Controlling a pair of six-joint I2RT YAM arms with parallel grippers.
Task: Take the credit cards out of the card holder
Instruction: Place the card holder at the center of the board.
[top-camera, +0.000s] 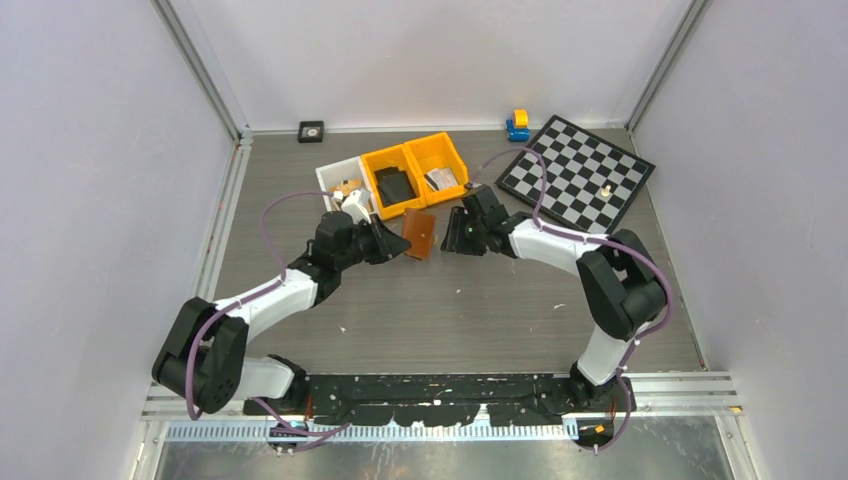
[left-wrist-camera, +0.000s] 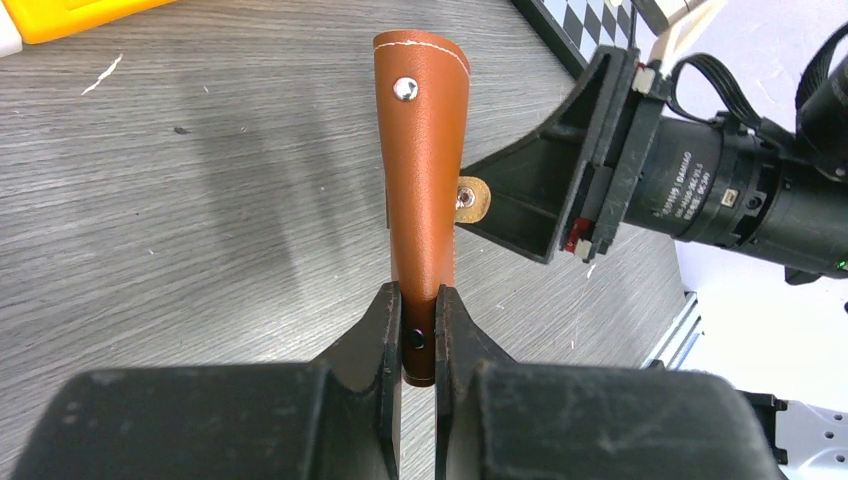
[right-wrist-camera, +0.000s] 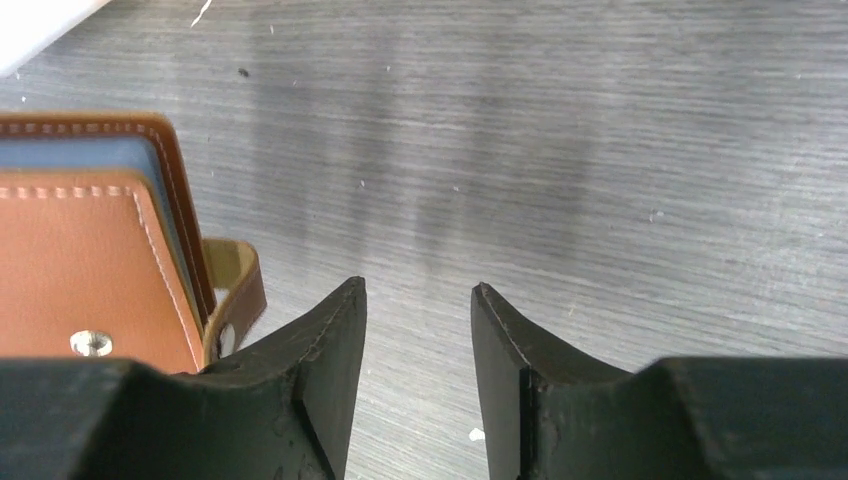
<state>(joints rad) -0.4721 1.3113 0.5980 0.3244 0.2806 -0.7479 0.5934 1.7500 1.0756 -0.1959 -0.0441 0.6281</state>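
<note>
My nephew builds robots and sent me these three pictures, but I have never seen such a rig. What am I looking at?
Two robot arms stand bolted at the near edge of the table. One picture looks down from overhead; the others come from a camera on each wrist. The left gripper pinches a brown card holder by one edge. The right gripper is open beside it, holding nothing. Behind them lie two yellow bins, a white bin, a chessboard and a toy.

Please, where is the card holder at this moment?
In the top view the card holder is just on the near side of the yellow bins. The left tool grips it at one edge, and the open right tool is close on its right.
</note>
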